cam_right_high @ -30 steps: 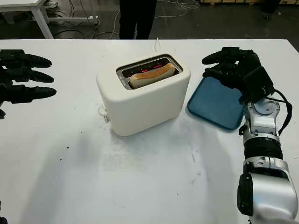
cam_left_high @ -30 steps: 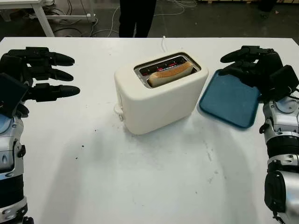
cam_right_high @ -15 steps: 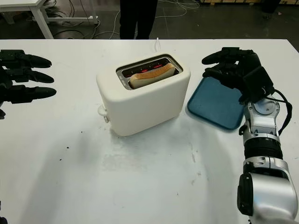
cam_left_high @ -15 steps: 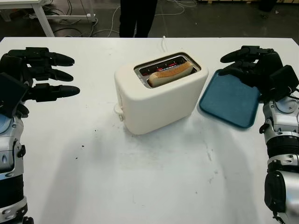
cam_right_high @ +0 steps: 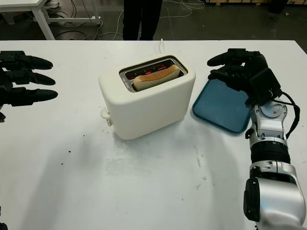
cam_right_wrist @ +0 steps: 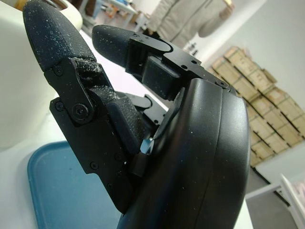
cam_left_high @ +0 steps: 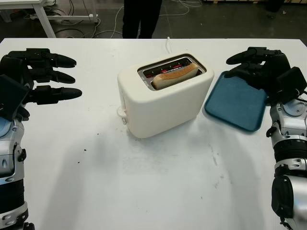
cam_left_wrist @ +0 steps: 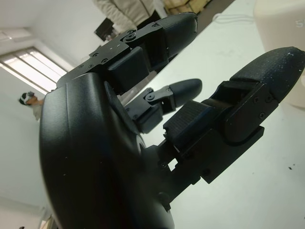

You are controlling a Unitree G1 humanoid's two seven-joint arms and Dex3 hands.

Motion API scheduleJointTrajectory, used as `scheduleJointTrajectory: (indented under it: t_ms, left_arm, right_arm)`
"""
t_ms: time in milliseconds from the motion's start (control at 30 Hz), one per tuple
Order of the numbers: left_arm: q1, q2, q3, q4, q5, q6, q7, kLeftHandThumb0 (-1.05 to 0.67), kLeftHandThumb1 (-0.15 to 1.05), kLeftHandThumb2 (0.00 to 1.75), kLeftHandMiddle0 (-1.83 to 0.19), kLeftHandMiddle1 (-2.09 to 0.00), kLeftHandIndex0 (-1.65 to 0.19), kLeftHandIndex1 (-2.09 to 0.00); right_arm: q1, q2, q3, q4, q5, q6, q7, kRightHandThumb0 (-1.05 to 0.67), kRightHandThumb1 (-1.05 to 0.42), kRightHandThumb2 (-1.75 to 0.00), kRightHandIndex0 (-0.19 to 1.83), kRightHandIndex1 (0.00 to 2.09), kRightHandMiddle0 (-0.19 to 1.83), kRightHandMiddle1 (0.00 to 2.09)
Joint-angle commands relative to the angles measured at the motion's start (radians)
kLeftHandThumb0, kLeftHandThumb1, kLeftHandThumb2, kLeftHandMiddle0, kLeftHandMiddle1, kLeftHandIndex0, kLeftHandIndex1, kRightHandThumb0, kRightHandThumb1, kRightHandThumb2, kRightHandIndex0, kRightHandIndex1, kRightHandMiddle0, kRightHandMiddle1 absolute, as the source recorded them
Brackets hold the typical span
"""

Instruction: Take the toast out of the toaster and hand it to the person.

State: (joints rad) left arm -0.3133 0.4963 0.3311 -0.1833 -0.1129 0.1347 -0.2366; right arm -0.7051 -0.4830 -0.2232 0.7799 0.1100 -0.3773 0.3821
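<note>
Two black three-fingered hands hover over the white table [cam_left_high: 144, 191], holding nothing. The left hand [cam_left_high: 36, 76] is open well to the left of the cream plastic toaster [cam_left_high: 163, 98], fingers pointing toward it. The right hand [cam_left_high: 261, 72] is open above the blue rectangular tray [cam_left_high: 235, 103]. A golden slice of toast [cam_left_high: 175, 75] sits in the toaster's slot. Beyond the table's far edge, a person's dark legs [cam_left_high: 140, 18] stand; the right wrist view shows their light jacket [cam_right_wrist: 190, 19].

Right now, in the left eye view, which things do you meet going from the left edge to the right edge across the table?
Left robot hand, open, over the table's left side → toaster with the toast in its slot → blue tray → right robot hand, open, above the tray's right end.
</note>
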Motion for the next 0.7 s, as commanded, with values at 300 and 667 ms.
scheduleJointTrajectory:
  t_ms: [300, 667]
  left_arm:
    - [0.009, 0.007, 0.005, -0.009, 0.0, -0.001, 0.003, -1.0, 0.35, 0.01, -1.15, -0.51, -1.14, -0.34]
    - [0.006, 0.009, 0.005, 0.003, 0.003, -0.019, -0.002, -1.04, 0.36, 0.0, -1.16, -0.51, -1.14, -0.34]
  right_arm:
    - [-0.004, 0.0, -0.003, -0.016, 0.013, 0.003, 0.005, -1.05, -0.79, 0.0, 1.06, 0.75, 1.12, 0.49]
    - [-0.003, 0.001, -0.002, -0.026, 0.01, 0.011, -0.003, -1.05, -0.79, 0.0, 1.07, 0.74, 1.13, 0.48]
